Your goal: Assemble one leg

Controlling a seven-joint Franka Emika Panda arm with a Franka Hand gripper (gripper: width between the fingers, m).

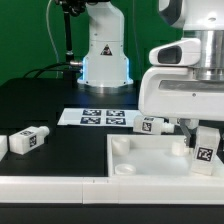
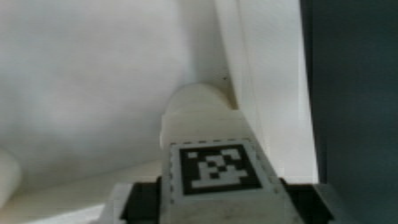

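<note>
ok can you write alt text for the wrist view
A white leg with a black-and-white square tag sits between the gripper's fingers, pointing away from the camera over the pale inner surface of the white panel. The panel's raised rim runs beside the leg, with dark table beyond it.

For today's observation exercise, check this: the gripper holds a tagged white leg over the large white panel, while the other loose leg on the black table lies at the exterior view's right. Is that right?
One detail is wrong. Loose legs lie both at the exterior view's left and right of its centre, not just one at the right. The rest stands: the gripper holds a tagged leg over the white panel, as the wrist view confirms.
</note>
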